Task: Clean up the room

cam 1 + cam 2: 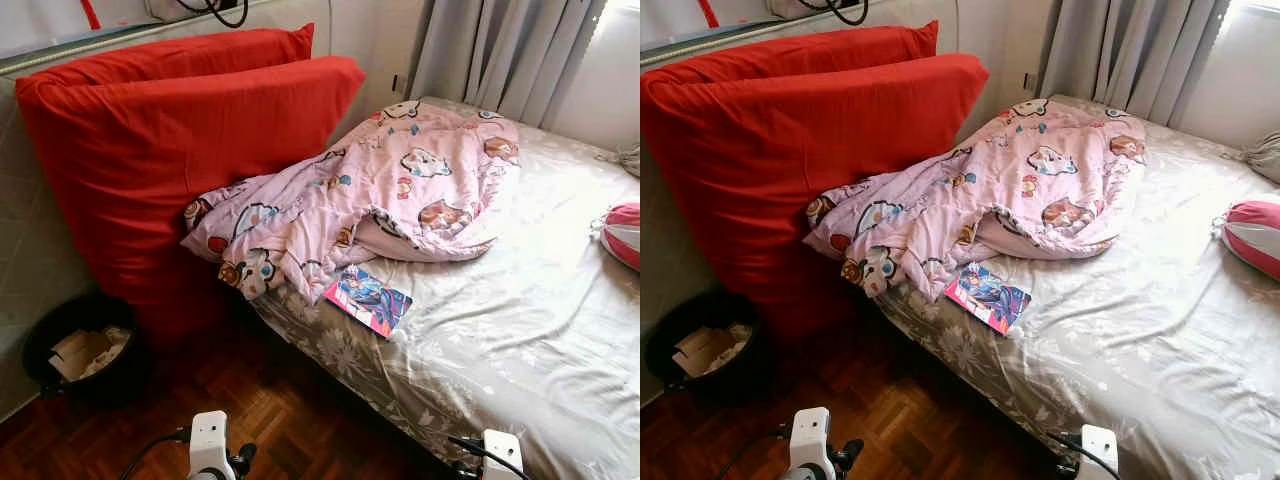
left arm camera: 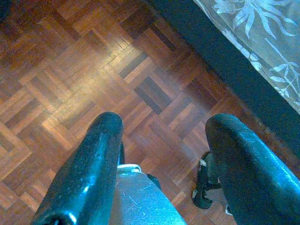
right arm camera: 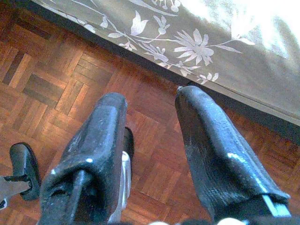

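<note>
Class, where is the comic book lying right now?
The comic book lies flat on the bed near its front edge, just below the crumpled pink blanket, in the head views.

Bedroom corner: bed, cushions, bin, curtains.

Bed sheet (image 1: 520,330) is grey-beige w/ pale floral print, wrinkled, hangs over the dark bed base (image 2: 225,61). Two big red cushions (image 1: 150,150) stand upright, one behind the other, btwn wall and bed end, touching the bed. Black bin (image 1: 110,385) on parquet floor (image 1: 280,410) just beside the cushions, cardboard scraps (image 1: 85,352) inside. Grey curtains (image 1: 500,50) hang at far side of bed. Black cable (image 1: 215,10) loops at top, above the cushions.
</note>
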Robot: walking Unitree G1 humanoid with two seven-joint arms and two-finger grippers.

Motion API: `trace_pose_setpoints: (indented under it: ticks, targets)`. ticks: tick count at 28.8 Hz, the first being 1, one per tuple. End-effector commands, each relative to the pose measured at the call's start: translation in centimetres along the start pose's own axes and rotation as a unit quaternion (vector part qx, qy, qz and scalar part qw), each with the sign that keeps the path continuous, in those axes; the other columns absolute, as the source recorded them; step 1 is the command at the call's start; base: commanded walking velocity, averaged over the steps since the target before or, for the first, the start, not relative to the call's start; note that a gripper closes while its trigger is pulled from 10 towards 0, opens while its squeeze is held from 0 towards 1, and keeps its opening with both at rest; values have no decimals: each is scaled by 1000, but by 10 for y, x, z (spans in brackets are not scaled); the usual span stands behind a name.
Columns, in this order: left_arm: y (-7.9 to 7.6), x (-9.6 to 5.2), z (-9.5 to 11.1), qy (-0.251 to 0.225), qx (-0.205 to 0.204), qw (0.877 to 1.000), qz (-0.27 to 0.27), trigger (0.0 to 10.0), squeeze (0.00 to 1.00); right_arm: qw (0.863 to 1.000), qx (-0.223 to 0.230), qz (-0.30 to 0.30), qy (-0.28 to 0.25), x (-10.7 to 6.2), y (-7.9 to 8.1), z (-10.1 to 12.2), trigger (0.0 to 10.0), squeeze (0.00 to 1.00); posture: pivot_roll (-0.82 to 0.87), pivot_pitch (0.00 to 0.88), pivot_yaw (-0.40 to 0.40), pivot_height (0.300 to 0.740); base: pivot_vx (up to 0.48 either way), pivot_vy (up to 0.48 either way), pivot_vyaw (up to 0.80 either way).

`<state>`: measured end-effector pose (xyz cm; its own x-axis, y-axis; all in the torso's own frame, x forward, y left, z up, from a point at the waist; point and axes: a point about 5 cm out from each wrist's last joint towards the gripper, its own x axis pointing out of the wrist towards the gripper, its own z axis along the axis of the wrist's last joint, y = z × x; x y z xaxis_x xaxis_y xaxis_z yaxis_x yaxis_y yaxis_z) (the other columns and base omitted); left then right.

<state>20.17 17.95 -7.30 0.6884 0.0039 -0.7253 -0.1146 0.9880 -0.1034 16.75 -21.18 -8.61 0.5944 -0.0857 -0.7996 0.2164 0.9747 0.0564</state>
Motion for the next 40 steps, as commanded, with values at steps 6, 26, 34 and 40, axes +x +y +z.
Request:
trace_pose_setpoints:
  ticks: [6,26,34,40]
  targets:
    - [41,-10,-14,59,22,997,46,10000,0,998,39,44,18,6,21,10,10000,0,88,0,2,740,0,0,0]
    - [40,-9,-10,30,11,999,44,10000,0,997,55,47,3,5,21,13,10000,0,89,0,-2,740,0,0,0]
    - [40,-9,-9,28,6,999,44,10000,0,998,55,41,3,6,20,14,10000,0,94,0,-4,740,0,0,0]
    - [40,-9,-9,30,4,998,47,10000,0,998,57,41,4,6,21,15,10000,0,95,0,-5,740,0,210,0]
